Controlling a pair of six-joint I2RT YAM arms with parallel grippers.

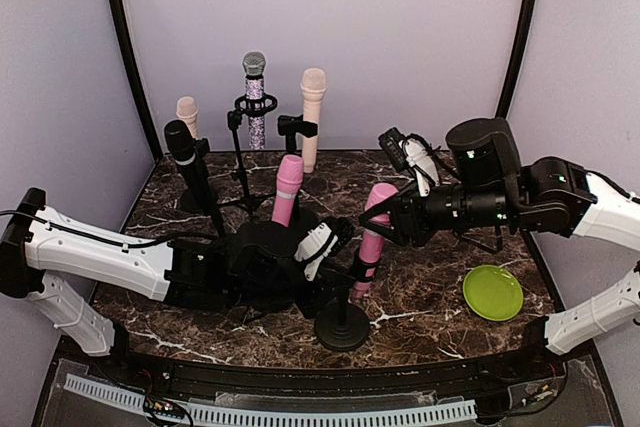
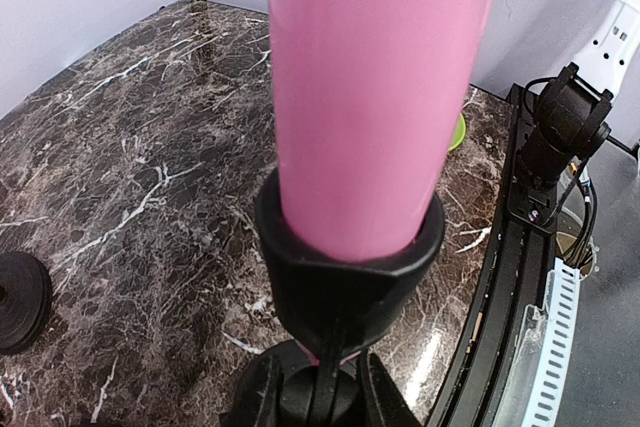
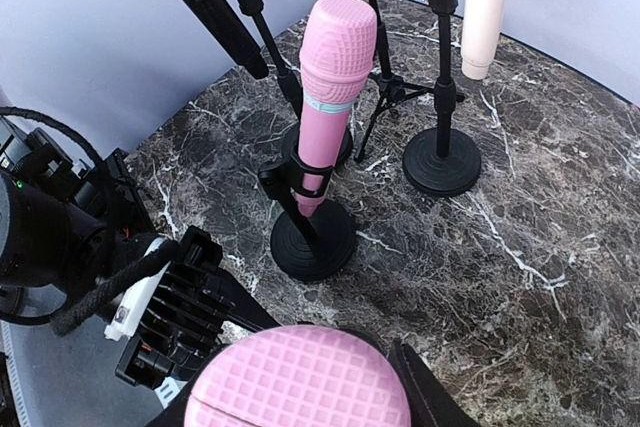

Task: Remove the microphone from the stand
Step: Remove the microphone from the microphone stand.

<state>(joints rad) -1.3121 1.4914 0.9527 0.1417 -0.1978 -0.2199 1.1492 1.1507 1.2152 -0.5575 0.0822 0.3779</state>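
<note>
Marble table (image 1: 440, 277), dark with white veins, several microphones on stands. Front pink microphone (image 1: 372, 242) stands upright in the black clip of its stand (image 1: 342, 327), round base near the front edge.

Left gripper (image 2: 318, 402): arm reaches in low from the left. In the left wrist view the two fingers sit tight on either side of the stand's stem just below the clip, with no gap visible, so it is clamped on the stand.

Right gripper (image 1: 388, 215): comes in from the right at the height of the microphone's head. In the right wrist view the waffle-textured pink head fills the space between the fingers, which press its sides, so it has hold of the pink microphone.

Behind: rear pink microphone (image 3: 330, 87) tilted in its own clip. Black microphone (image 1: 185, 152) leans at the left. Glittery microphone (image 1: 255, 87) and two cream ones stand near the back wall. Green plate (image 1: 492, 292) lies flat at the right, well apart from the stands.
</note>
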